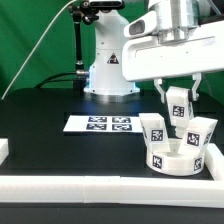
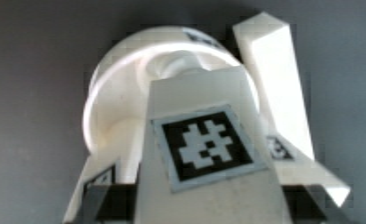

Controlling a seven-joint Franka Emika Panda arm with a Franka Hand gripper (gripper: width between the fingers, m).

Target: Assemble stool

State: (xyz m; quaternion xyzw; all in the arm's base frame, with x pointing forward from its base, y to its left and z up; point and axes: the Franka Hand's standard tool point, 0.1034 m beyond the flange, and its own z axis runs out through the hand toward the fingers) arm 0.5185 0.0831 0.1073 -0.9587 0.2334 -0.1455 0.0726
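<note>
The stool's round white seat (image 1: 172, 161) lies at the exterior view's right, near the front rail. Two white tagged legs stand on it, one (image 1: 155, 130) toward the left and one (image 1: 204, 132) toward the right. A third leg (image 1: 178, 106) hangs between and a little behind them, with my gripper (image 1: 178, 110) shut on its sides. In the wrist view this held leg (image 2: 206, 140) fills the middle, tag facing the camera, and a dark finger (image 2: 102, 196) presses each flank. Past it show the seat (image 2: 135, 75) and both standing legs (image 2: 269, 65).
The marker board (image 1: 100, 124) lies flat in the middle of the black table. A long white rail (image 1: 100, 186) runs along the front edge, and another rail piece (image 1: 4, 150) sits at the left. The robot's white base (image 1: 108, 70) stands behind.
</note>
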